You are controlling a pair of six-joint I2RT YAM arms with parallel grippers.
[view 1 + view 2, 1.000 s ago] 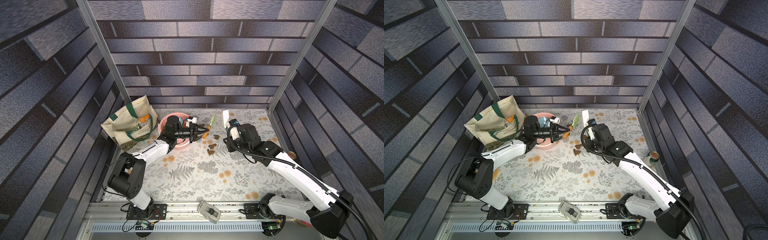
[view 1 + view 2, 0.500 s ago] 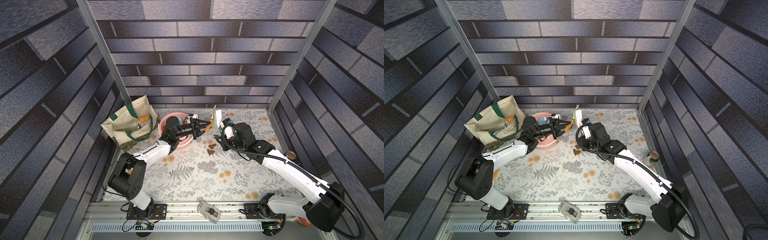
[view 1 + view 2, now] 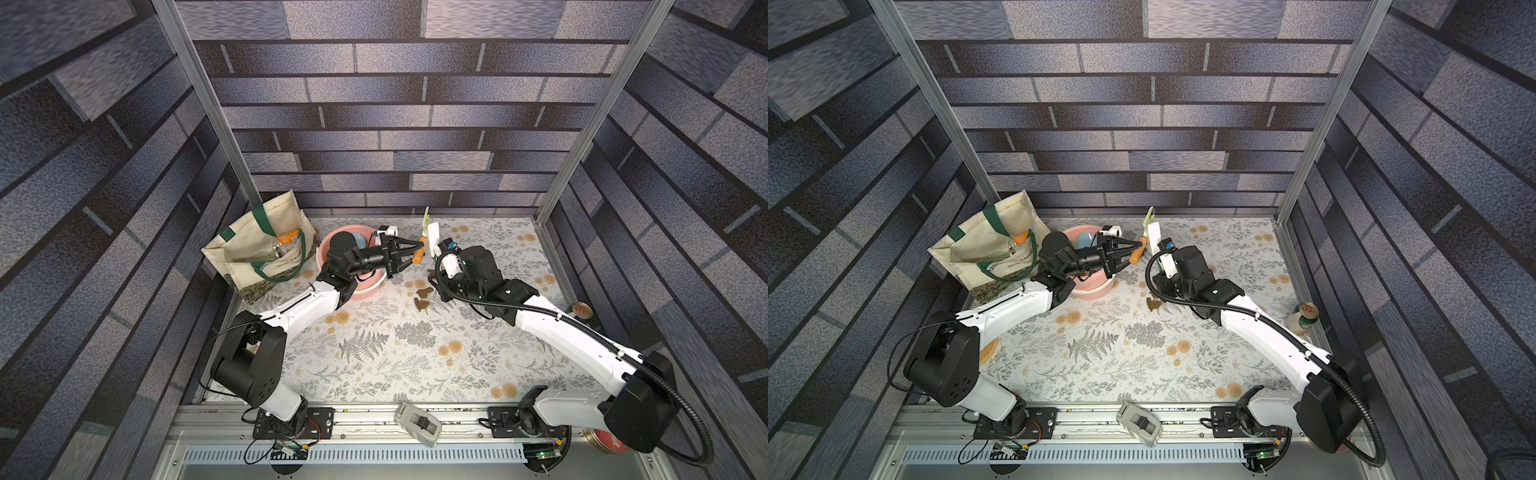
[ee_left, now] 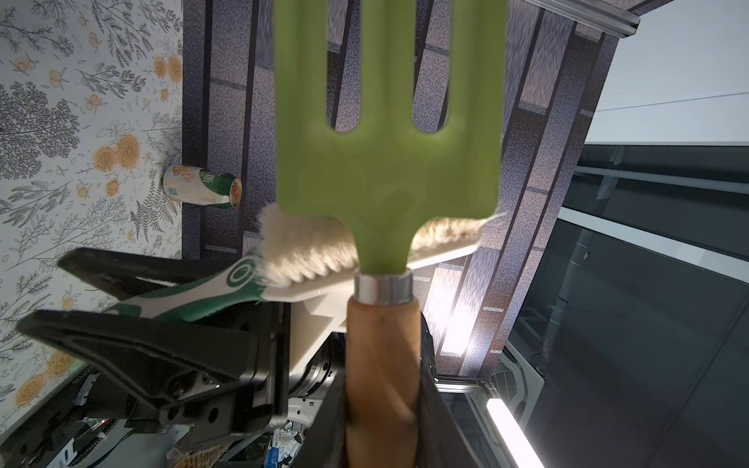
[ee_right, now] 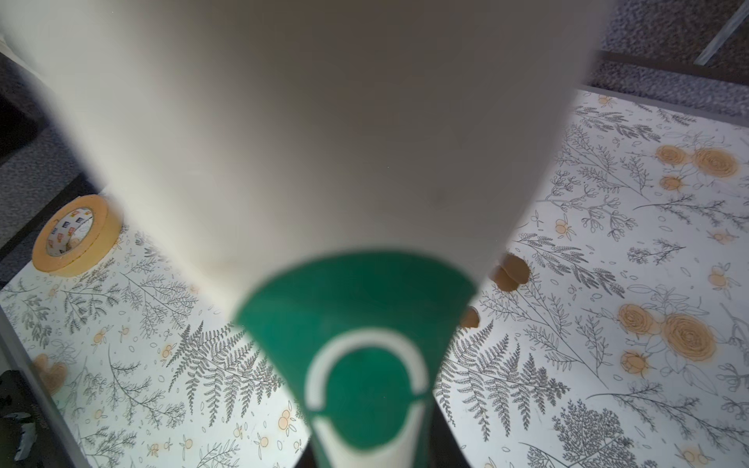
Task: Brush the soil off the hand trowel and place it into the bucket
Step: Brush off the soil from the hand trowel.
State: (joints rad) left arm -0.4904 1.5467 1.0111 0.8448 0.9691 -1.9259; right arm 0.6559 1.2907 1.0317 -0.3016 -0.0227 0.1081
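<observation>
The left gripper (image 3: 405, 250) was clamped on the wooden handle of the hand trowel (image 4: 389, 170), whose head was green and three-tined. The right gripper (image 4: 154, 304) pinched a white-and-green brush (image 4: 304, 259), its bristles lying across the trowel's neck, probably touching. The trowel hung just beside the pink bucket (image 3: 365, 293), not in it. Soil (image 3: 423, 293) blobs lay on the floral table cover (image 3: 374, 353) nearby.

Left arm (image 3: 307, 305) hangs over the bucket (image 3: 368, 292) mouth; tote bag (image 3: 253, 245) just beside.
</observation>
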